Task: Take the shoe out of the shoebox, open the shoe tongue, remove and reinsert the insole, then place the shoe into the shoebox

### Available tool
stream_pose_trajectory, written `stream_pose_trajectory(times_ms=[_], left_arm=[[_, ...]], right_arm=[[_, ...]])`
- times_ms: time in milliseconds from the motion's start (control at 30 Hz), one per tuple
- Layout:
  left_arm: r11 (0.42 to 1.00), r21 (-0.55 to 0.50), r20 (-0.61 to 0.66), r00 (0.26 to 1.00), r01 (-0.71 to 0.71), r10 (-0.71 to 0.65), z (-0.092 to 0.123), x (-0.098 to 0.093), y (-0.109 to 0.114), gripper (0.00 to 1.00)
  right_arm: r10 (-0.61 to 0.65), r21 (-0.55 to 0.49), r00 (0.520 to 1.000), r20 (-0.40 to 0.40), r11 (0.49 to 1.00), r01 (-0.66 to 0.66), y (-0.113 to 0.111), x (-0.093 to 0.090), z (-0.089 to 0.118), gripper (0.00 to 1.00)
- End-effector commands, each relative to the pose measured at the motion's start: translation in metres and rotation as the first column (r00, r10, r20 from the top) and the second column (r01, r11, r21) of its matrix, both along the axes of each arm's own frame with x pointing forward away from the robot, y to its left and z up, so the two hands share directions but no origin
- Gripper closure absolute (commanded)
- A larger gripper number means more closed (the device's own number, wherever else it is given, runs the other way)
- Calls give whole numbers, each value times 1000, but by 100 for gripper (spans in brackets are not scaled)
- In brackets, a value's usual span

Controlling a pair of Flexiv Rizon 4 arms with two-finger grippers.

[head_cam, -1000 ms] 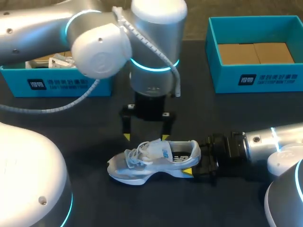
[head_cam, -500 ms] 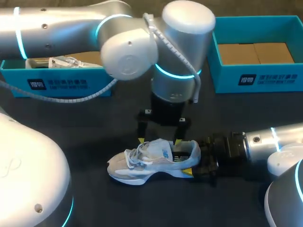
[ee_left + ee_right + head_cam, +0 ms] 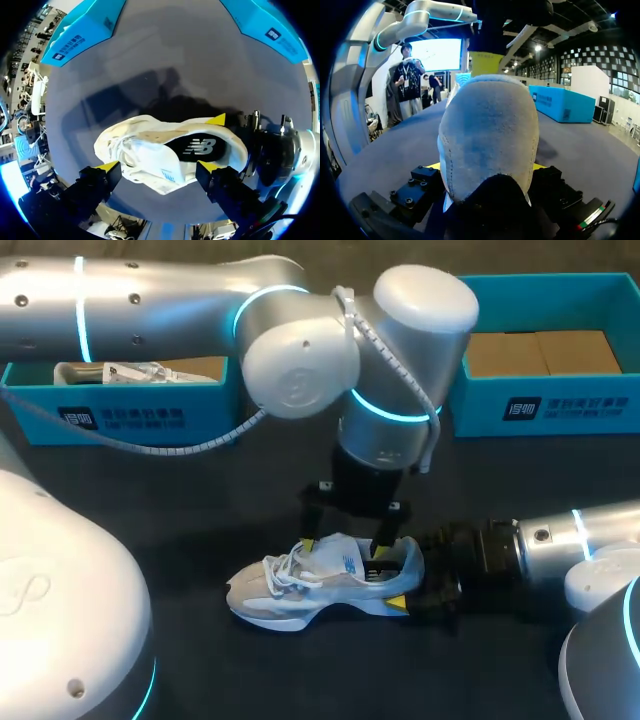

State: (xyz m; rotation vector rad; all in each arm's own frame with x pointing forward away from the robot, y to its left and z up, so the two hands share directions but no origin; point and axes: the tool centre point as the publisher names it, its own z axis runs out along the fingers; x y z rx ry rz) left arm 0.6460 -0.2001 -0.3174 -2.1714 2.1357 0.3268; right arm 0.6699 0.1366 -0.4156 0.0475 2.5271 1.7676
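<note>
Shoe [image 3: 320, 585] sits upright on its sole on dark table [image 3: 200, 510], outside both boxes, toe toward my L; dark insole [image 3: 197, 148] shows thru the collar. R gripper [image 3: 486, 166] is clamped on shoe's heel, one finger each side. L gripper [image 3: 343, 548] hangs just above shoe's tongue and collar w/ fingers spread wide, gripping nothing. L shoebox [image 3: 130, 418] & R shoebox [image 3: 545, 405], both teal, lie beyond shoe, well apart from it.
</note>
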Motion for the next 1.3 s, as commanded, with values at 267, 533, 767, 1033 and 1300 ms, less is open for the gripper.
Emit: stream_pose_trajectory(times_ms=[267,533,767,1033,1300], left_arm=[[985,134,22,994,-107,105,-20,-9,-7,16],[983,146,13,994,-109,108,-21,-11,0,32],[986,120,12,993,-114,114,-13,-13,13,51],[989,68,8,991,-132,132,-6,-13,28,59],[989,-33,-12,990,-144,143,1,-11,39,61]], right_arm=[[-1,-4,1000,-1,1000,1,1,0,0,100],[-1,-4,1000,-1,1000,1,1,0,0,100],[-1,-4,1000,-1,1000,1,1,0,0,100],[-1,-4,1000,-1,1000,1,1,0,0,100],[-1,-4,1000,-1,1000,1,1,0,0,100]])
